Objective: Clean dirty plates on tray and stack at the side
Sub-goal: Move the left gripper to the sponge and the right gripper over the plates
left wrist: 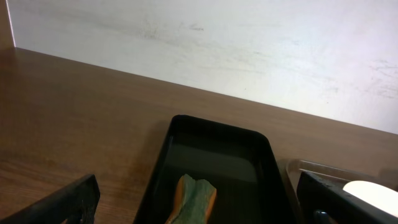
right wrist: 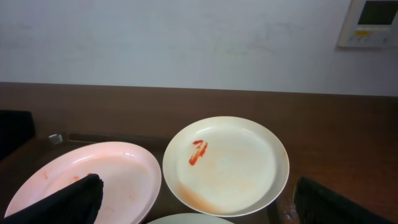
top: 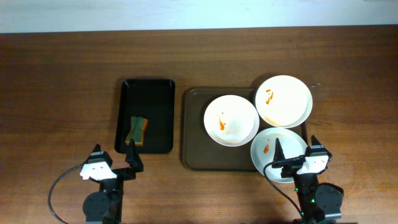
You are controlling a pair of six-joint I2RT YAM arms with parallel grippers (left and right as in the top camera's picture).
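Note:
Three white plates with orange-red sauce smears lie on the brown tray (top: 196,134): one in the middle (top: 231,120), one at the far right (top: 284,100), one at the near right (top: 277,151). In the right wrist view the far plate (right wrist: 227,163) is centre, the middle plate (right wrist: 93,180) is left, and the near plate's rim (right wrist: 189,219) shows at the bottom. My right gripper (top: 295,154) is open and empty well above the near plate. My left gripper (top: 115,158) is open and empty near the table's front, just in front of the black tray.
A smaller black tray (top: 147,115) stands left of the brown tray and holds a green and orange sponge (top: 136,130), which also shows in the left wrist view (left wrist: 193,199). A white wall runs behind the table's far edge.

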